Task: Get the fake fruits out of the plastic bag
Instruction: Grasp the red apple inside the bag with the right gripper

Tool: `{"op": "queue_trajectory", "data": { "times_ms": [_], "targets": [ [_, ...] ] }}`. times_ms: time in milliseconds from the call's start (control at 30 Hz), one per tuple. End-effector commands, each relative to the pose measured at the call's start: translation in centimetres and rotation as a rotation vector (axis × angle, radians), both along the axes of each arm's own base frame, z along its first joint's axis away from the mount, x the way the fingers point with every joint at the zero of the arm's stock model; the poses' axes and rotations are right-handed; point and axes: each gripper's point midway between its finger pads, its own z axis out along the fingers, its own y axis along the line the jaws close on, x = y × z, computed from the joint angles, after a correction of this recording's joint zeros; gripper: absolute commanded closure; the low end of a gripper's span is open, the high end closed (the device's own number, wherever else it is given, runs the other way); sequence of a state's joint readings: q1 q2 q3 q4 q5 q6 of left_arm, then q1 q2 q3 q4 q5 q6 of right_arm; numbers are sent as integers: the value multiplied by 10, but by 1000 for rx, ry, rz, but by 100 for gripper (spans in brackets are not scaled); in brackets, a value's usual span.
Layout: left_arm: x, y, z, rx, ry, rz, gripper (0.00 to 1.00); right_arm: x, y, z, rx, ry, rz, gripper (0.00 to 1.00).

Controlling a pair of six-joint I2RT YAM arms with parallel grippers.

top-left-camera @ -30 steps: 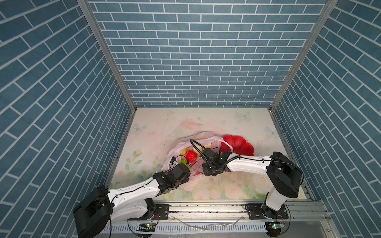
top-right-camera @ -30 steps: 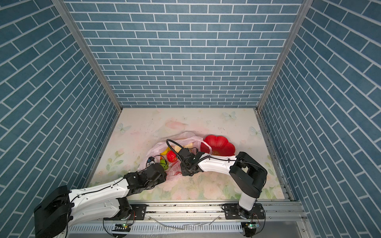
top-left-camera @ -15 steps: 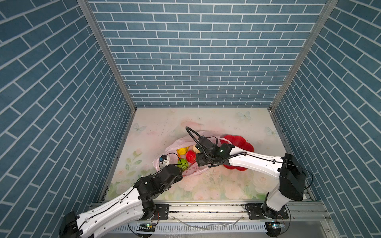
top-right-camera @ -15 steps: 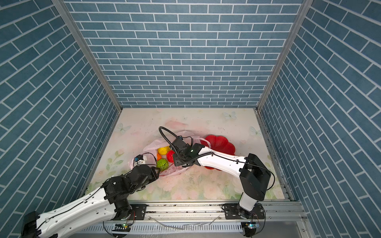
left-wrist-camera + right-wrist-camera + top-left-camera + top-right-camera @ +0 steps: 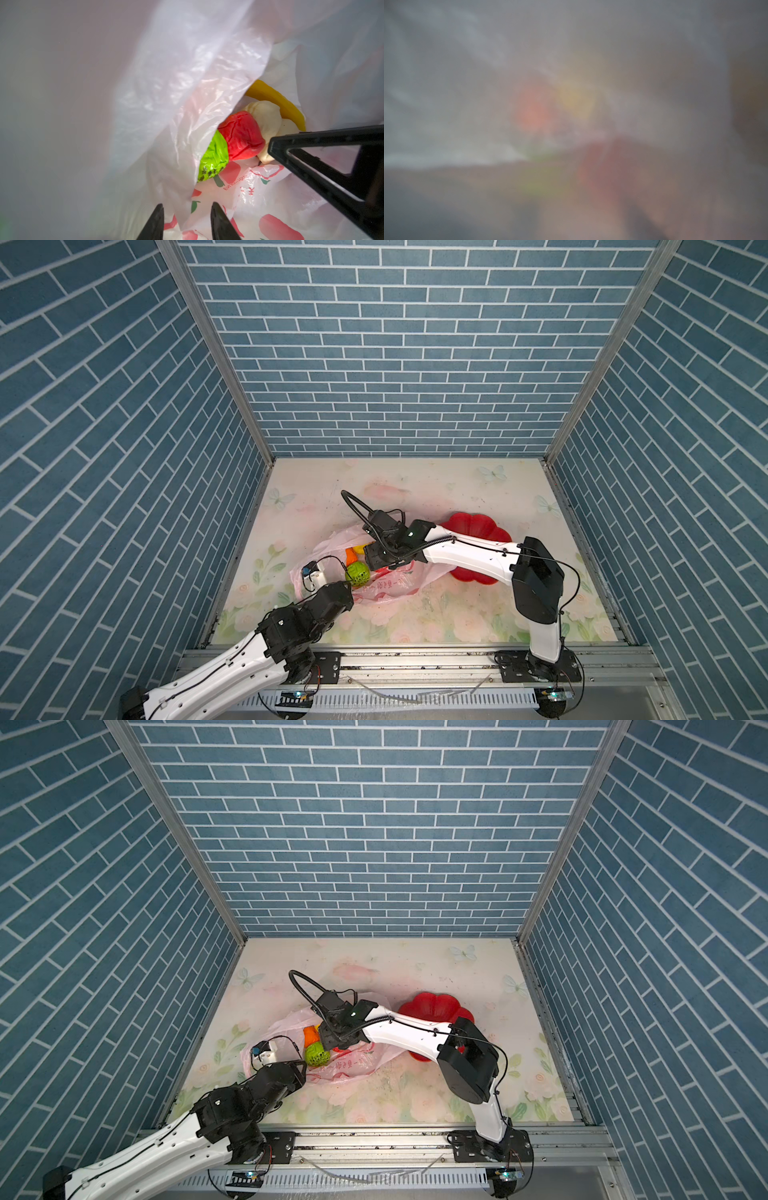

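Your left hand (image 5: 187, 209) has its two fingertips a little apart, and the edge of the thin pink bag (image 5: 207, 62) runs loosely between them. In both top views this hand sits at the near left end of the bag, just beside the green fruit (image 5: 358, 573).

Your right hand (image 5: 371, 560) reaches into the bag's mouth from the far right side. In both top views it is hidden under its own wrist, but its fingers are apart. The left wrist view shows only one of its black fingers (image 5: 332, 135) inside the bag, and its own wrist view is blurred behind film.

All the fruit you can see is in the bag. In the left wrist view the green one touches the red fruit (image 5: 241, 137), with a cream fruit (image 5: 266, 118) behind it and the banana (image 5: 278, 101) curving past that. In a top view the orange fruit (image 5: 309, 1034) lies just beyond the green one.

The bag lies crumpled on the bench (image 5: 374, 481), its right end just beside the red dish (image 5: 482, 526).
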State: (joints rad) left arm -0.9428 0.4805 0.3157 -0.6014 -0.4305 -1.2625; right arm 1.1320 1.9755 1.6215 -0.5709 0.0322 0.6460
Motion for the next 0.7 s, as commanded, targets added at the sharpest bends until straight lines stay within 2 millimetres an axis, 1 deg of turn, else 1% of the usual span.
{"op": "queue_trajectory", "data": {
  "times_ms": [0, 200, 267, 467, 667],
  "targets": [
    [3, 1, -3, -29, -22, 29, 61, -4, 7, 4, -31, -5, 26, 35],
    [4, -11, -8, -73, -24, -2, 60, 10, -4, -3, -133, -61, -27, 23],
    [4, -14, -10, -82, -20, -11, 59, 13, -4, -6, -151, -66, -33, 20],
    [3, -20, -15, -89, -8, -32, 55, 21, -1, -22, -179, -55, -47, 17],
    [2, -20, -18, -87, -5, -39, 53, 30, -2, -35, -186, -29, -57, 17]
  ]
}}
